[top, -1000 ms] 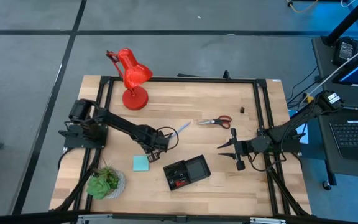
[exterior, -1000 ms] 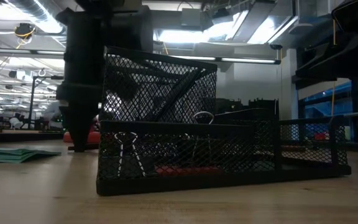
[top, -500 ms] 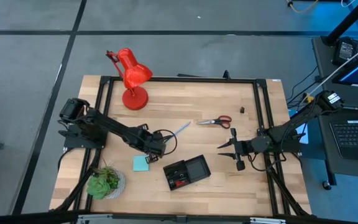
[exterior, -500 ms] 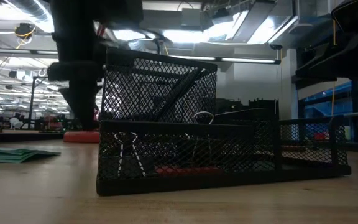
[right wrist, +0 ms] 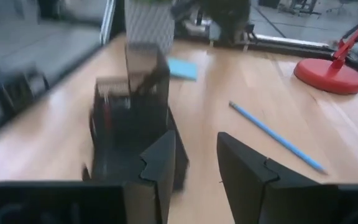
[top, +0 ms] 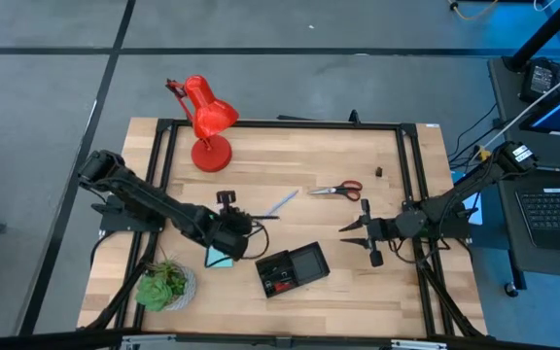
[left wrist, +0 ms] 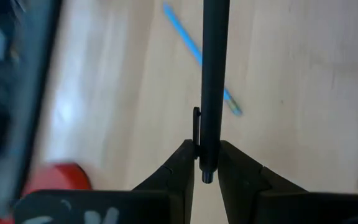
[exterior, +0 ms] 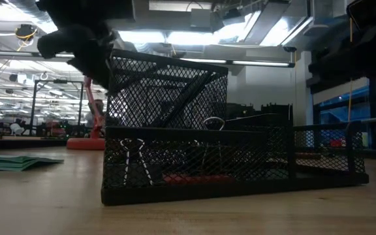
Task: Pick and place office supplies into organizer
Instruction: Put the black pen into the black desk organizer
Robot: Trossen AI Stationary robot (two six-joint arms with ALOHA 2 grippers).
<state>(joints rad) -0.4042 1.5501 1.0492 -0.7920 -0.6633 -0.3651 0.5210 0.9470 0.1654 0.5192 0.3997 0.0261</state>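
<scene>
Left end effector (left wrist: pixel 206 163) pinching black pen (left wrist: pixel 212 74), now raised beside organizer (top: pixel 293 269) instead of low.

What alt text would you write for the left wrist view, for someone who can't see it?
The left gripper fingers pinch a thin black pen near its end, above the wooden table. A light blue pencil lies on the wood behind it, with something red blurred at one edge.
</scene>
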